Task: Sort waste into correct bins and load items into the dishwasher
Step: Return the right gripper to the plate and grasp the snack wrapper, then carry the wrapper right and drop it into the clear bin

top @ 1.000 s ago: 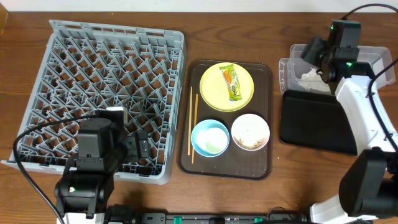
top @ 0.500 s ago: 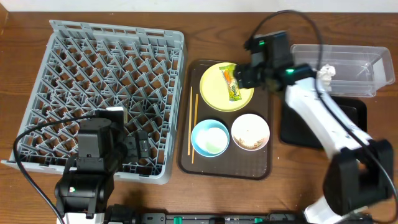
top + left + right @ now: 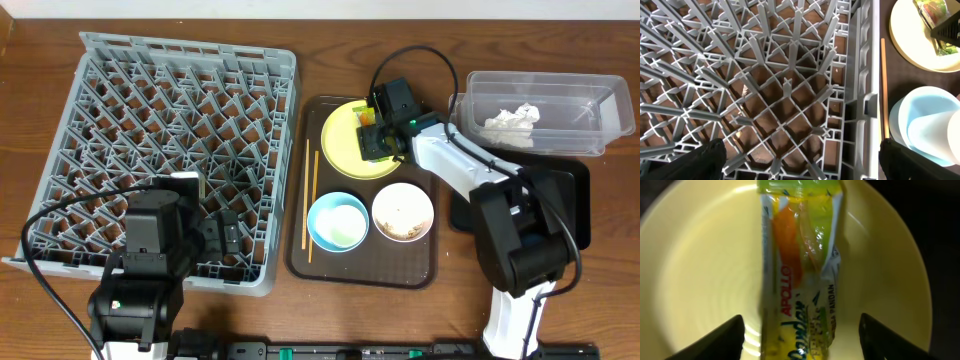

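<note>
My right gripper is open, low over the round yellow plate, its fingers on either side of the yellow-green wrapper lying on the plate. My left gripper is open and empty over the front of the grey dish rack. Crumpled white paper lies in the clear tub. The black tray is partly hidden by my right arm. A light blue bowl, a white bowl with beige scraps and the chopsticks lie on the brown tray.
The dark brown serving tray sits between the rack and the bins. In the left wrist view the rack's right wall stands next to the chopsticks and the blue bowl.
My right arm has swung left from the clear tub to the yellow plate and come down over the wrapper. The left arm has not moved.
</note>
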You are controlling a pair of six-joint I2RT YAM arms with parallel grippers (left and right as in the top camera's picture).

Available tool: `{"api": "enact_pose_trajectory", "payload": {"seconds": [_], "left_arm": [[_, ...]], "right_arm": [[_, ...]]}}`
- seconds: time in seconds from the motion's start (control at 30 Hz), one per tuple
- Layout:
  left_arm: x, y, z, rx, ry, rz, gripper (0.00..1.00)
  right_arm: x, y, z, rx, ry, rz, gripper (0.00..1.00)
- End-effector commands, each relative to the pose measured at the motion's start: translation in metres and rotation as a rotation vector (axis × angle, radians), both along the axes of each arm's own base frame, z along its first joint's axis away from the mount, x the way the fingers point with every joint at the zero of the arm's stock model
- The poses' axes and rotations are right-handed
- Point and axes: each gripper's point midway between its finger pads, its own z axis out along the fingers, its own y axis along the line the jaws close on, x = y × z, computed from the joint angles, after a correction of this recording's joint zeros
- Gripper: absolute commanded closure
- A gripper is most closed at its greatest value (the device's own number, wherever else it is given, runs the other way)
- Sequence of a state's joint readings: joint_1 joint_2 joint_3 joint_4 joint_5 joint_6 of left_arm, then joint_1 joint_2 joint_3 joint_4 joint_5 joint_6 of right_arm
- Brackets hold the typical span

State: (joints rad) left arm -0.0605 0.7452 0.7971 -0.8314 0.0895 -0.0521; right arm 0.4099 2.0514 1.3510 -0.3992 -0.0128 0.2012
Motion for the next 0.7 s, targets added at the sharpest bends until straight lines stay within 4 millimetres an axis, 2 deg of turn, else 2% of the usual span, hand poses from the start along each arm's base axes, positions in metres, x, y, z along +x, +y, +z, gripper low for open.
{"api": "enact_pose_trajectory", "payload": {"seconds": [0.0, 0.1, 0.17, 0.2, 0.3, 0.43, 0.53, 0.57, 0.67], "left_arm": [[0.002, 0.004, 0.007, 0.007, -0.018, 0.019, 0.02], [0.002, 0.004, 0.007, 0.007, -0.018, 0.019, 0.02], [0.002, 0.004, 0.007, 0.007, -0.018, 0.019, 0.02], [0.002, 0.004, 0.007, 0.007, -0.017, 0.019, 0.02], [0.001, 0.004, 0.007, 0.007, -0.015, 0.019, 0.02], [0.001, 0.004, 0.007, 0.007, -0.015, 0.019, 0.02], [0.001, 0.004, 0.007, 0.007, -0.015, 0.019, 0.02], [0.001, 0.004, 0.007, 0.007, -0.015, 0.019, 0.02], [0.001, 0.004, 0.007, 0.007, -0.015, 0.019, 0.02]], "right_arm": [[0.001, -0.001, -0.004, 0.003, 0.005, -0.056, 0.51], [0.002, -0.001, 0.001, 0.007, -0.003, -0.057, 0.79], [0.001, -0.002, 0.008, 0.009, -0.008, -0.058, 0.93], [0.002, -0.003, 0.014, 0.013, -0.017, -0.059, 0.97], [0.008, -0.008, 0.045, 0.032, -0.079, -0.075, 0.99], [0.021, -0.035, 0.103, 0.025, -0.217, -0.152, 0.99], [0.028, -0.067, 0.144, 0.01, -0.316, -0.24, 0.99], [0.03, -0.084, 0.157, 0.006, -0.346, -0.308, 0.99], [0.031, -0.132, 0.181, 0.025, -0.392, -0.516, 0.99]]}}
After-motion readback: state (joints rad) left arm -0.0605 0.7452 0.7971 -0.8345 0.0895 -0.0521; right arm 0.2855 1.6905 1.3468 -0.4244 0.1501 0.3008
